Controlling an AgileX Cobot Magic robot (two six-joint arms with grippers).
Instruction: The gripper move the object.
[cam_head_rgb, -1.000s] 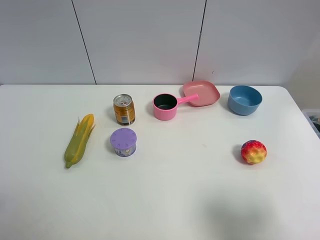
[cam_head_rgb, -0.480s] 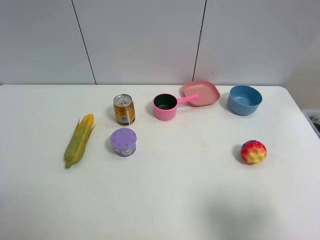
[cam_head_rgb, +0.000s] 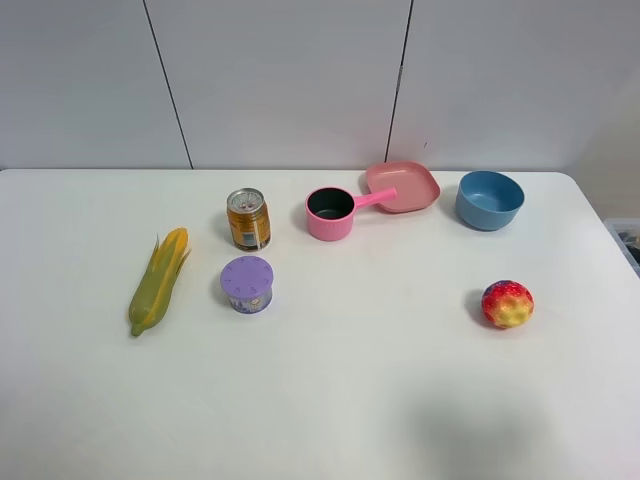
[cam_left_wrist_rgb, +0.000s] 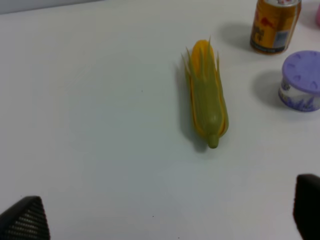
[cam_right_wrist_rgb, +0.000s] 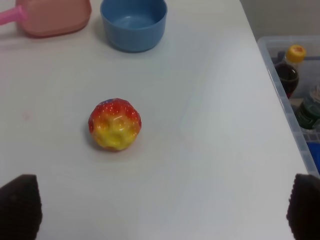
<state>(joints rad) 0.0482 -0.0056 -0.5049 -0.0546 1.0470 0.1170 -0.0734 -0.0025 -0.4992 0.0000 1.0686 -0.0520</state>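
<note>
Only the dark fingertips (cam_left_wrist_rgb: 22, 220) of the left gripper show, cropped at the frame corners. The right gripper's fingertips (cam_right_wrist_rgb: 19, 205) are cropped likewise. The can (cam_left_wrist_rgb: 276, 25) loses its top at the edge.

white table (cam_head_rgb: 330, 400), corn cob (cam_head_rgb: 158, 281), can (cam_head_rgb: 248, 219), ball (cam_head_rgb: 507, 303)

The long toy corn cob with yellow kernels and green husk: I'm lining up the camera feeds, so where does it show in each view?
Exterior high: the long toy corn cob lies left of centre on the white table, kernel end toward the wall.
Left wrist: the cob lies near the middle of the picture, ahead of the open left gripper.
Right wrist: not in it.
Shared landmark: the purple round lidded container beside the cob.
</note>
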